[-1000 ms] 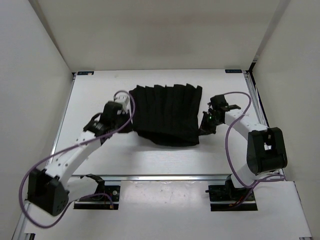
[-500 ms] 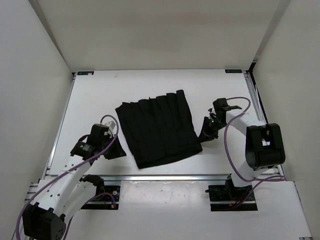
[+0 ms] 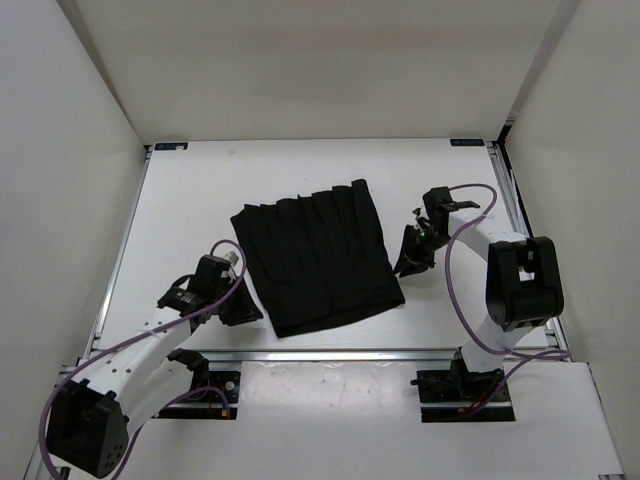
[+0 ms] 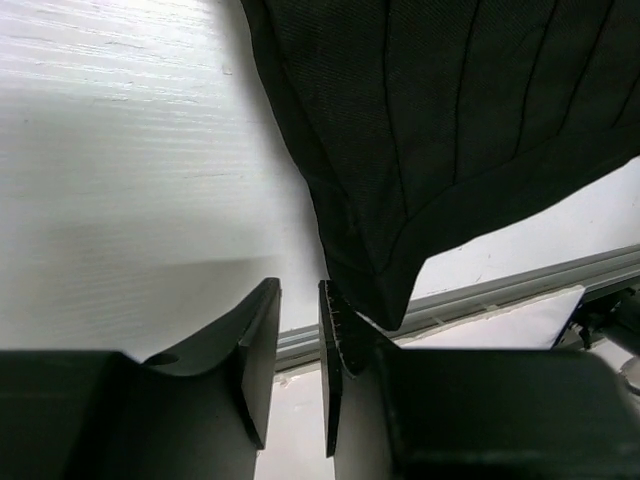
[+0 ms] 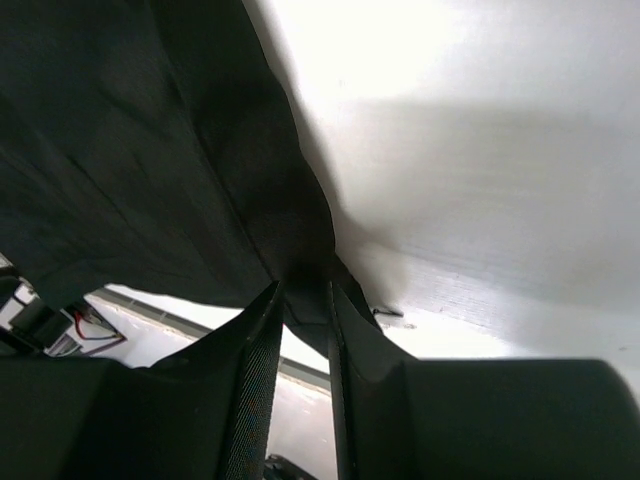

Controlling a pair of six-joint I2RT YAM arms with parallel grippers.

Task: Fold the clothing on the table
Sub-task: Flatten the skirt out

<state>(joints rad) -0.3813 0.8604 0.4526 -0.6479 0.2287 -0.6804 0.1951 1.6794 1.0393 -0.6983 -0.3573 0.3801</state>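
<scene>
Clothing (image 3: 318, 258): flat on the table (image 3: 190, 200), mid-width, nearer the near edge.

Lie: about as wide as long, so no clear long axis. Pleats run far to near, near ends skewed toward the right edge. Waist end cannot be told.

Left gripper (image 4: 298, 292): jaws narrowly parted, nothing between them, fingers just left of the near-left cloth corner.

Right gripper (image 5: 303, 292): jaws narrowly parted, near-right cloth edge at the tips.

Risk: either claw, on lifting away, may snag its corner and drag the lay askew.
</scene>
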